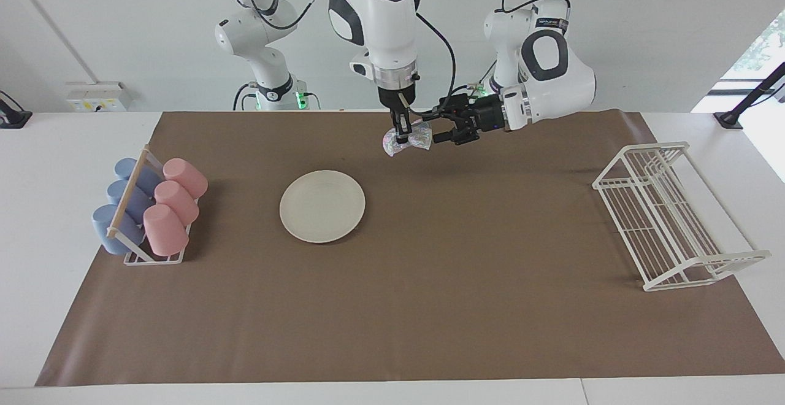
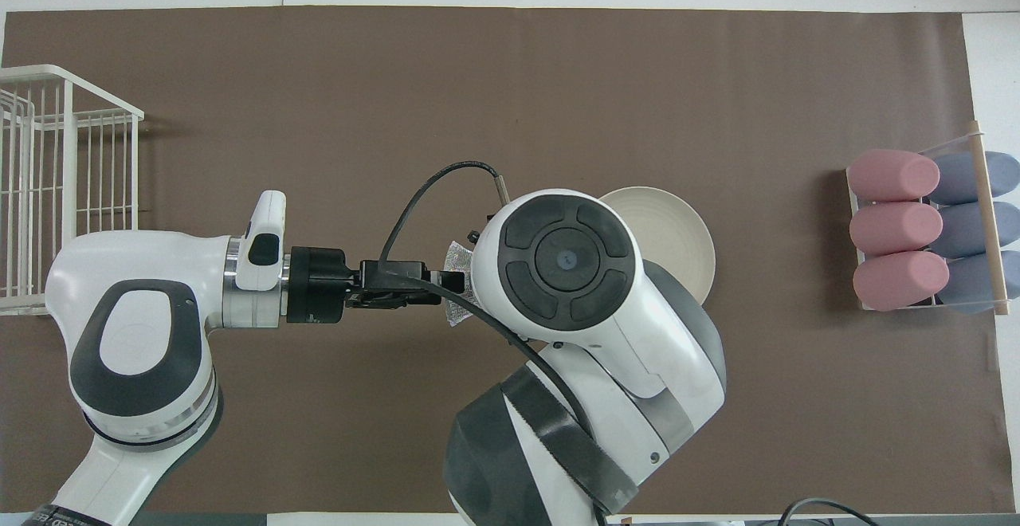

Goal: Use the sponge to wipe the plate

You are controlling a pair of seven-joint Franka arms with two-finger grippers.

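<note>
Facing view shows you the right gripper (image 1: 402, 137) hanging over the brown table mat (image 1: 429, 307), its fingertips pinched together on the small, silvery-grey, shiny mesh sponge (image 1: 409, 138), which dangles in the air with its loose ends flaring out to either side of the fingers. Your left gripper (image 1: 443, 129) lies level and points at that wad from the left arm's end, jaws apart, with one fingertip just beside the sponge's edge; you cannot tell whether it touches. The round, shallow, cream-white plate (image 1: 322, 206) lies flat on the mat, well apart from both grippers, farther from the robots than the sponge and toward the right arm's end, near the wire holder of pink and blue cups (image 1: 151, 207). A white wire rack (image 1: 671, 215) stands at the left arm's end. Expect the sponge to be light, soft and springy, so it will crush and slip rather than resist: take it across its bunched middle, not by a flared end. Treat the plate as smooth and stiff; it will likely slide under a sideways wipe unless you steady its rim.
</note>
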